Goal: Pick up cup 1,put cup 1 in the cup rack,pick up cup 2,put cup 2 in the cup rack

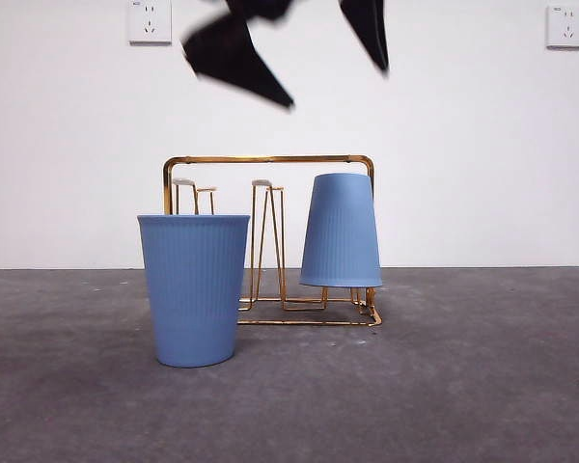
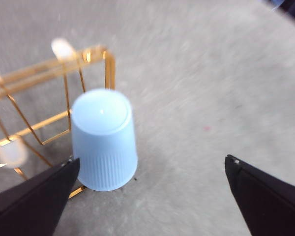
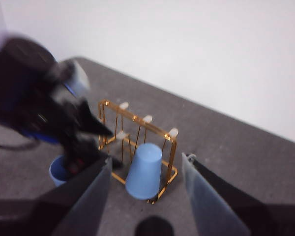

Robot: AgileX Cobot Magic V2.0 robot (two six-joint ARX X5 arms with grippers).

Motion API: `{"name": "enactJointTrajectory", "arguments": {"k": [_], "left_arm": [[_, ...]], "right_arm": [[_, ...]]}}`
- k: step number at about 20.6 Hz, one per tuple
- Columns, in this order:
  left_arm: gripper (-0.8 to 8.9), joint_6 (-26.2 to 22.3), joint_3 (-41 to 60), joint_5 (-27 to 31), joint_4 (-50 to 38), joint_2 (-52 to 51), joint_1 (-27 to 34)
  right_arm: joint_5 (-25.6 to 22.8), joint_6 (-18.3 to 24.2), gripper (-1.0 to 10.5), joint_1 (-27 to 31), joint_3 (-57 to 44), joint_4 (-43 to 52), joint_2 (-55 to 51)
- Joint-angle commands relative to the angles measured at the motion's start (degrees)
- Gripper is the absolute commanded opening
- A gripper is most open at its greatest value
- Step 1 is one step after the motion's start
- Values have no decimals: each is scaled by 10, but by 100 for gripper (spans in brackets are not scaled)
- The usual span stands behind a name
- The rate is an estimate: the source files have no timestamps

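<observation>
We see the left claw wide above the inverted cup on the cup rack; the right claw half open.

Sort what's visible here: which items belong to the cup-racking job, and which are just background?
Job:
- cup rack, gold wire
- upside-down blue cup on a rack peg
- upright blue cup on the table, in front of the rack
- left pincer, open above the racked cup

Background:
- two wall sockets
- grey table
</observation>
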State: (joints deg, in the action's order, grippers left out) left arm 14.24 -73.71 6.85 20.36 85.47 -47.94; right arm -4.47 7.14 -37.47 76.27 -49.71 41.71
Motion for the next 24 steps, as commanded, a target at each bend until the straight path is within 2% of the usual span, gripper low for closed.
{"name": "enactJointTrajectory", "arguments": {"k": [1,5,9,12,15,20,24], "left_arm": [[511,3,5,2,36,-62,-1],[511,-10,5,7,121,-179,1],[507,-10,5,10,210,-281,2],[507,-10,5,44,251,-348,2],[507,-10,5,55,268,-394,2],[507,-10,5,73,291,-443,2],[507,-10,5,84,313,-465,2]], "right_arm": [[18,-11,248,0,-3,0,28],[86,-38,249,0,-3,29,97],[130,-72,253,0,-3,59,203],[174,-94,259,0,-3,96,292],[183,-116,262,0,-3,120,359],[207,-130,262,-2,-2,132,430],[208,-136,262,-10,-2,146,469]]}}
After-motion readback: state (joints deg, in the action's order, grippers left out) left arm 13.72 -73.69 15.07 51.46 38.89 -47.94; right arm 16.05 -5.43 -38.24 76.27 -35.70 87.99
